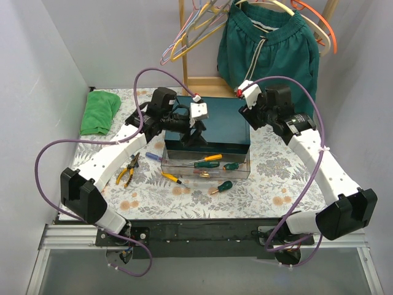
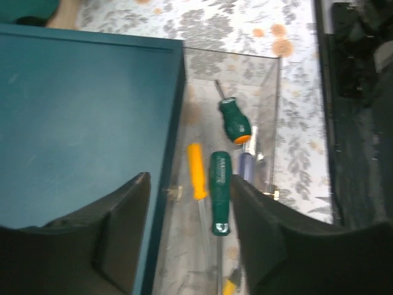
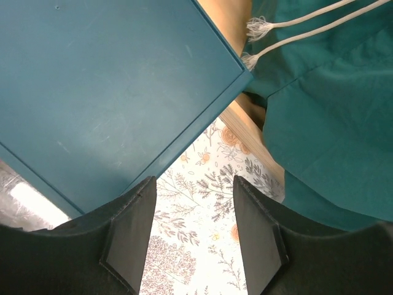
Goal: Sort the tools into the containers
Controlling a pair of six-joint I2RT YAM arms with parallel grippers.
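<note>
Your floral table (image 1: 276, 184) is walled close on both sides; open room lies left and right of the teal box (image 1: 215, 120) and in front of it, where its clear drawer (image 1: 245, 172) stands pulled out. The left gripper (image 2: 190, 236) gapes empty over the box's front edge, the right gripper (image 3: 193, 236) likewise over its back right corner. The left wrist view shows screwdrivers (image 2: 220, 190) up close inside the drawer; only the top view shows pliers (image 1: 129, 170) left of the box.

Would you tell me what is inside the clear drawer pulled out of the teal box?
Visible in the clear drawer: a stubby green-handled screwdriver, a yellow-handled one, a long green-handled one, a bluish handle. The teal box covers the drawer's back part.
</note>
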